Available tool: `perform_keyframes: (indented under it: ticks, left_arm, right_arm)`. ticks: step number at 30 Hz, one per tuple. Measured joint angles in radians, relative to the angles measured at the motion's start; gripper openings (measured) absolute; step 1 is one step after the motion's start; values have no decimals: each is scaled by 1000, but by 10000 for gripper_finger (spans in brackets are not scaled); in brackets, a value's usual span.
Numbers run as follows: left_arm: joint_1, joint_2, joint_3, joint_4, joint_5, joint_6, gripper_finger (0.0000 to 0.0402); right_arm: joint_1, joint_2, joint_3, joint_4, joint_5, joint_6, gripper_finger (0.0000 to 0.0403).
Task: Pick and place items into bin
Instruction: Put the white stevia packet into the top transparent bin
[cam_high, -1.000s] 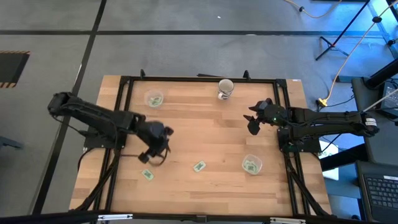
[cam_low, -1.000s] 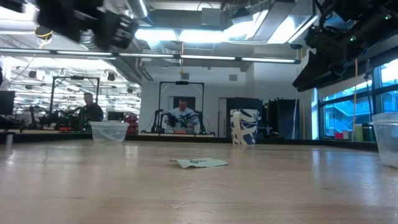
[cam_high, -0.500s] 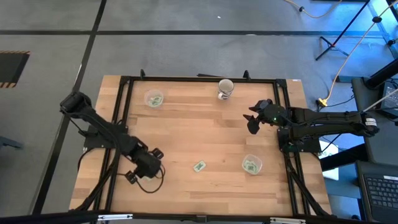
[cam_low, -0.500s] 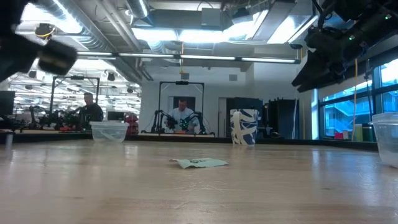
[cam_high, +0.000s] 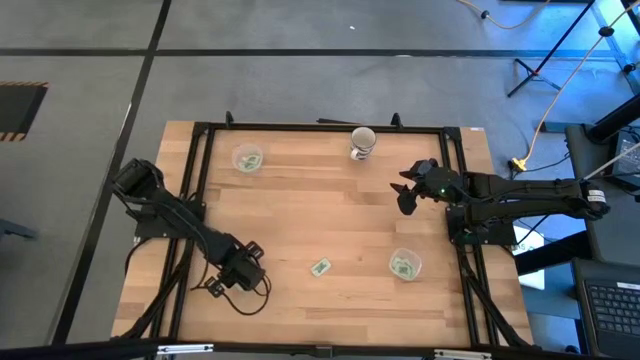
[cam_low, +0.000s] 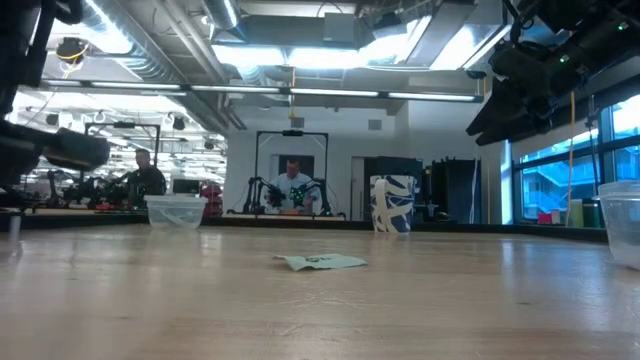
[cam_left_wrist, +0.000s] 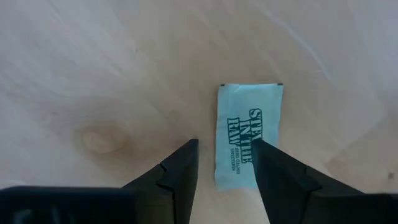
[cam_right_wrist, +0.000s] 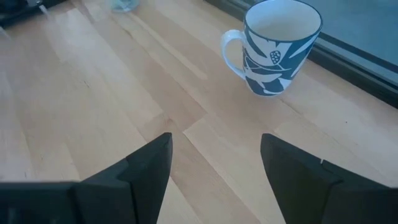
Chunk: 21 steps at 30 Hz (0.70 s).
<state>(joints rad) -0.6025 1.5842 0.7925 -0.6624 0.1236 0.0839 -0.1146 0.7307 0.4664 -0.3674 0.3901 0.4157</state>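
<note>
L tool (cam_left_wrist: 225, 163) low over the bench (cam_high: 330, 200) near its front-left, fingers apart w/ a green packet (cam_left_wrist: 248, 134) lying flat between the tips, not clamped; packet hidden under the tool in high view. Second packet (cam_high: 320, 267) mid-front. R tool (cam_high: 405, 195) released, hovering near mug (cam_right_wrist: 277, 46). Cup (cam_high: 405, 265) contents hard to make out.

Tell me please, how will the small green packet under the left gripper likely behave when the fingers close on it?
The packet lies flat on the table and looks thin, so it is probably light and floppy. The left gripper, open around its near end, may push it along the smooth wood rather than lift it. It cannot roll or tip.
</note>
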Motion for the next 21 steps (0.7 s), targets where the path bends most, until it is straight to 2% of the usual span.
perform_keyframes:
  ticks: [21]
  left_arm:
    - [1, 37, 2, -2, -10, 8, 72]
  right_arm:
    - [0, 0, 0, 0, 0, -2, 247]
